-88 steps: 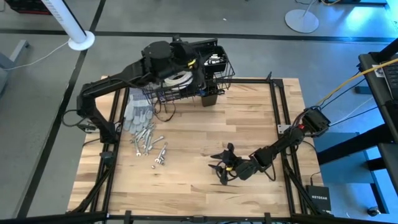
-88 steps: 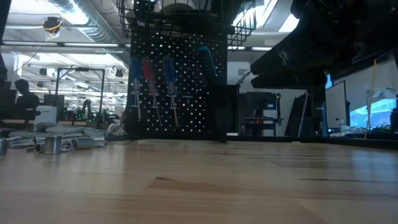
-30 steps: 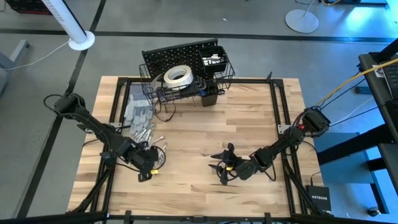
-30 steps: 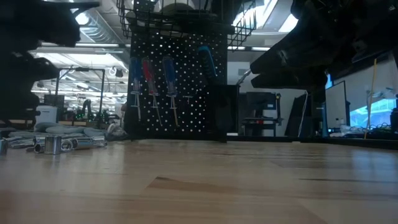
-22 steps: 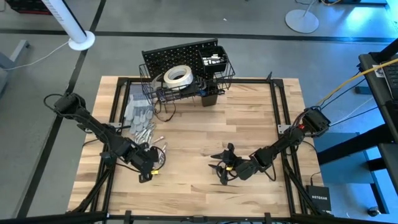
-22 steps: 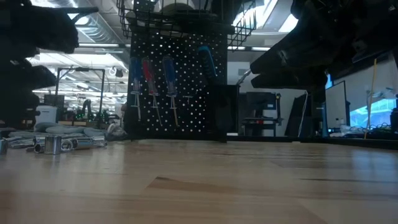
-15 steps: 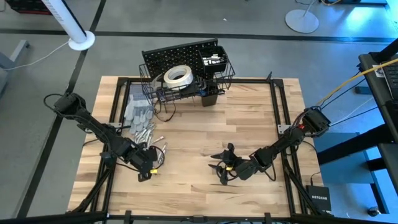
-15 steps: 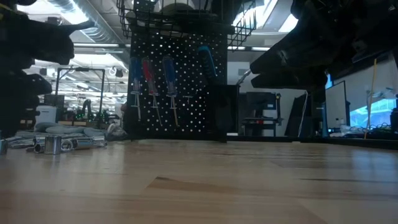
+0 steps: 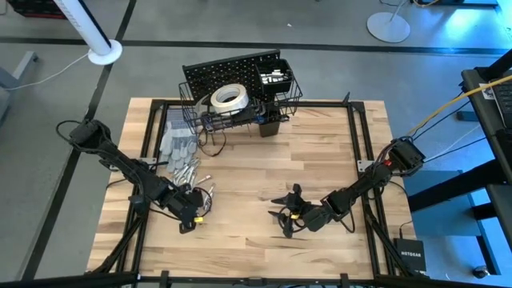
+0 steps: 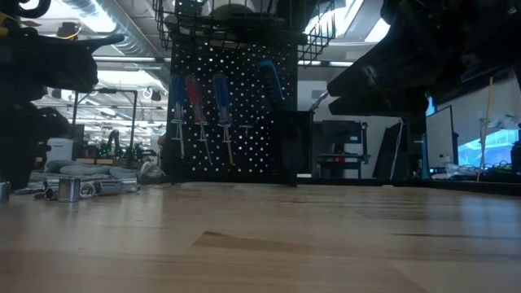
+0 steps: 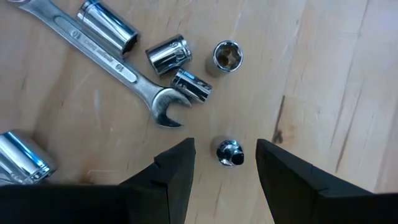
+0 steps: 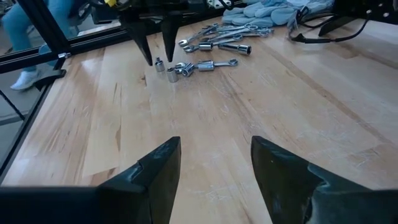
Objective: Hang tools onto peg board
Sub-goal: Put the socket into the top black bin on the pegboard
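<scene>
Sockets (image 11: 168,53) now lie under the left pincer (image 11: 224,163), spread open, which has moved there from the peg board (image 9: 228,74).

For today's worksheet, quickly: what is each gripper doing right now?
Left gripper: open, empty, straddling a small socket on the table.
Right gripper: open, holding nothing, above bare wood.

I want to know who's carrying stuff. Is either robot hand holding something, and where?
No. The left gripper hangs open around a small socket without gripping it; the right gripper is open and empty.
</scene>
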`<state>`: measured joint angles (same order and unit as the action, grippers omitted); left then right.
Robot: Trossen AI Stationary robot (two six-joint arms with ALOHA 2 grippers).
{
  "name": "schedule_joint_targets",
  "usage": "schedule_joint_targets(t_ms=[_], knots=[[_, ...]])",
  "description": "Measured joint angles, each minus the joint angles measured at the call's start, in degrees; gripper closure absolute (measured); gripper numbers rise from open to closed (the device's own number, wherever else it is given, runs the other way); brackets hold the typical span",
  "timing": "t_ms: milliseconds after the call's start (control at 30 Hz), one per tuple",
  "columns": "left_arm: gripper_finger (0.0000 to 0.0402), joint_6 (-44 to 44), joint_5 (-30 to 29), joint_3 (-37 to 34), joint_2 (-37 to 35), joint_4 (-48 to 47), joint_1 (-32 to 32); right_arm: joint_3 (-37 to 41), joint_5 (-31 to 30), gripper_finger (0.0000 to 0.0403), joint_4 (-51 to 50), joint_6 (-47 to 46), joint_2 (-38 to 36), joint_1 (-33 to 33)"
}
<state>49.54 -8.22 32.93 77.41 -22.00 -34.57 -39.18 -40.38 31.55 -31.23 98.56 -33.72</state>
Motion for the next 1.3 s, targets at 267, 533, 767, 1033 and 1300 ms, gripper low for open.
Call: schedule_joint_targets(t_ms=[267,533,767,1033,1300], knots=[[0.0300,-1.8,-0.1,0.0,0.0,0.0,0.0,0.0,-0.1,0.0204,0.0,0.0,0.0,0.0],[0.0381,-3.6,-0.3,0.2,-0.2,0.7,0.0,0.0,-0.1,0.0204,0.0,0.0,0.0,0.0],[0.0392,-3.1,0.2,1.2,-0.1,-0.4,0.0,0.0,-0.1,0.0204,0.1,0.0,0.0,0.0],[0.0394,-9.1,0.3,13.1,-1.3,-3.9,0.8,0.0,-0.1,0.0204,0.1,0.0,0.0,0.0],[0.0394,-28.8,-8.6,30.8,-2.7,-7.4,5.6,0.0,-0.1,0.0204,0.1,0.0,0.0,0.0]])
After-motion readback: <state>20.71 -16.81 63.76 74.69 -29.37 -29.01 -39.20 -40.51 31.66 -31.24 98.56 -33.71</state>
